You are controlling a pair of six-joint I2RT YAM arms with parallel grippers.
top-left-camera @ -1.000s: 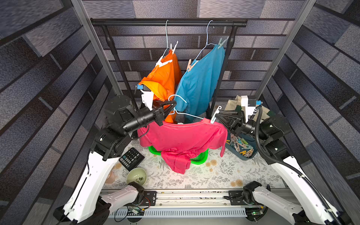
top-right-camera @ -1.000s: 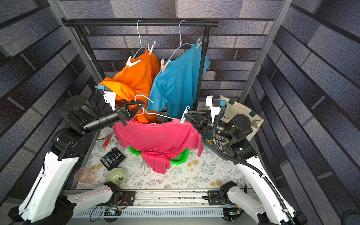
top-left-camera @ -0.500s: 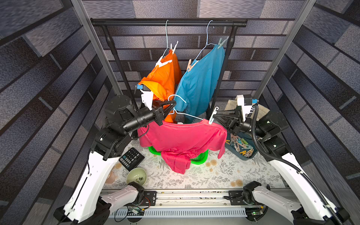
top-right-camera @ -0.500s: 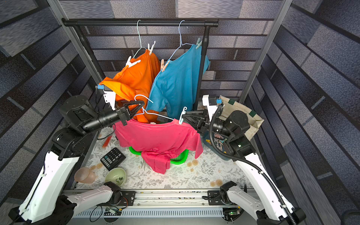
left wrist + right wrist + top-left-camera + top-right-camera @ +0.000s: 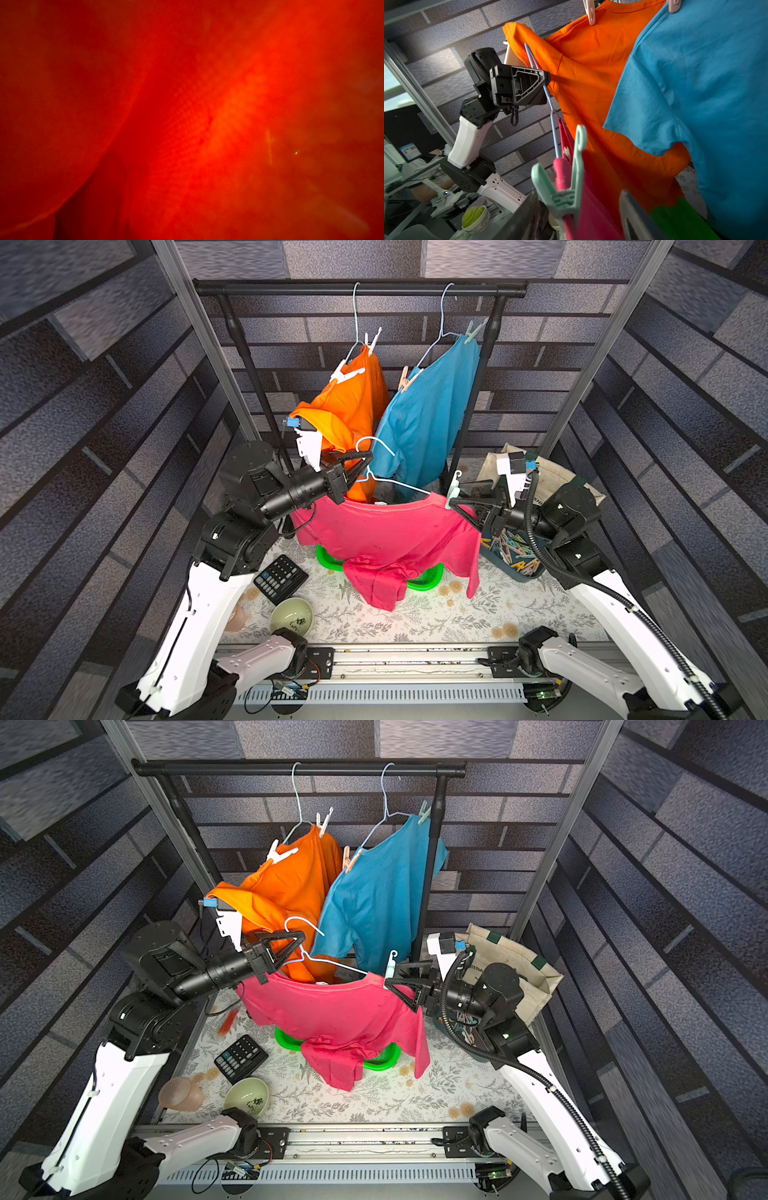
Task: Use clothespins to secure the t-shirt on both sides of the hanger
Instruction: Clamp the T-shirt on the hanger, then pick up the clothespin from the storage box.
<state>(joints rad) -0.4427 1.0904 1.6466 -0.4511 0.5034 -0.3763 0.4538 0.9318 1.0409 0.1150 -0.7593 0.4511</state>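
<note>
In both top views, the left gripper (image 5: 365, 459) pinches the neck of a wire hanger (image 5: 399, 485) and holds it aloft, a pink t-shirt (image 5: 395, 526) draped over it. At the shoulder farthest from that gripper, a mint clothespin (image 5: 455, 483) stands clipped over cloth and wire, right at the tips of the right gripper (image 5: 456, 494), whose jaws stand apart. Spare clothespins (image 5: 513, 551) lie in a bin (image 5: 528, 574) below that arm's wrist. The left wrist camera shows only blurred red cloth (image 5: 187, 124). From the right wrist, the mint clothespin (image 5: 571, 187) sits between the spread fingers (image 5: 529, 209), biting the pink t-shirt (image 5: 563, 172); whether either finger touches it cannot be told
</note>
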